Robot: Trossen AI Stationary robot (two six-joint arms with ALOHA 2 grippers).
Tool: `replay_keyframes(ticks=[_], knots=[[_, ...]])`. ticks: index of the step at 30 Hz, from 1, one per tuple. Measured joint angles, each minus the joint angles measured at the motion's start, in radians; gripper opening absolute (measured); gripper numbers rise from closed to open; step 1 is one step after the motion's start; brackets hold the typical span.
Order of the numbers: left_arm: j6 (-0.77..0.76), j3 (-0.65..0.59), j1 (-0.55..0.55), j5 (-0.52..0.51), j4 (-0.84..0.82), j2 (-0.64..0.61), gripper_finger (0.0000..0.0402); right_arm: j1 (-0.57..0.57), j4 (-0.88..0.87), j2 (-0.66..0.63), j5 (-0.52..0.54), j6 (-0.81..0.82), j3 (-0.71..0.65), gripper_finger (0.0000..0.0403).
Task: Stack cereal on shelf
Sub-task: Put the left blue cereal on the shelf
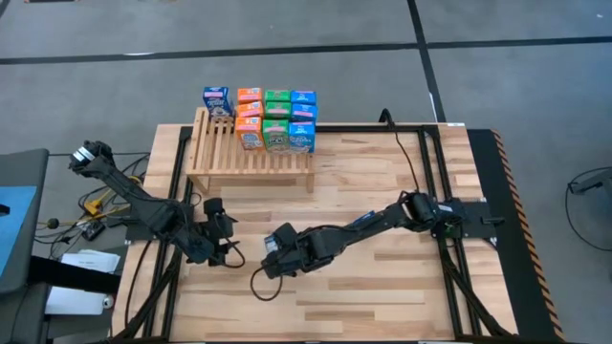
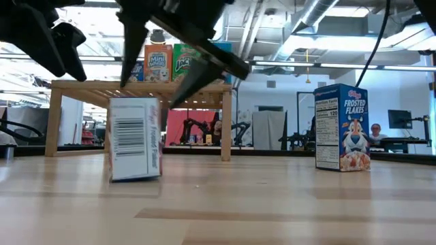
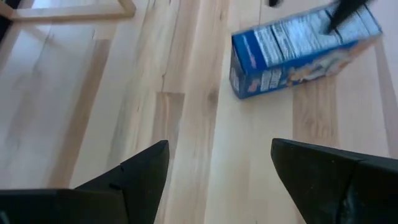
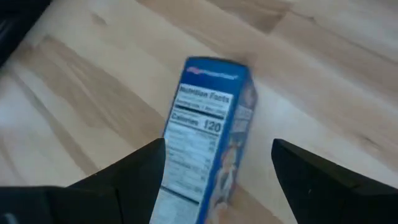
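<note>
At the worktop's (image 1: 382, 287) far left corner, the shelf (image 1: 251, 158), with about ten cereal boxes (image 1: 277, 117) packed along its back edge. Toward the near left edge, left gripper (image 3: 220, 142) idle, jaws released and empty. Just right of it, right gripper (image 4: 219, 142) above a blue box (image 2: 134, 139) lying on its narrow side, jaws spread either side of it, long axis horizontal, right arm nearer. Farther right, a second loose box (image 2: 342, 127) stands apart, so two loose in all.

A blue cereal box (image 4: 208, 143) with a white nutrition panel lies between the black right claw (image 4: 217, 186) fingers, on a pale plank desk (image 4: 348, 74).
</note>
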Motion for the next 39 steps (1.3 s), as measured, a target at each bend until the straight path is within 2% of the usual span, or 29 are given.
replay_keyframes(ticks=[6, 11, 14, 34, 39], knots=[[0.006, 0.0, 0.0, -0.005, -0.011, 0.0, 0.0272, -0.005, 0.009, -0.013, 0.022, 0.001, 0.003, 0.032], [-0.018, 0.0, 0.0, -0.01, -0.013, 0.0, 0.0272, -0.01, -0.002, -0.001, -0.07, 0.023, 0.002, 0.032], [-0.044, 0.0, 0.0, -0.014, -0.013, 0.0, 0.0272, -0.018, -0.019, 0.0, -0.085, 0.023, 0.001, 0.032], [-0.079, 0.0, 0.0, 0.024, -0.014, 0.0, 0.0272, -0.008, 0.016, 0.0, -0.055, 0.07, 0.001, 0.032], [-0.077, 0.0, 0.0, 0.023, -0.014, 0.0, 0.0272, 0.003, 0.007, 0.0, 0.001, 0.081, 0.001, 0.032]])
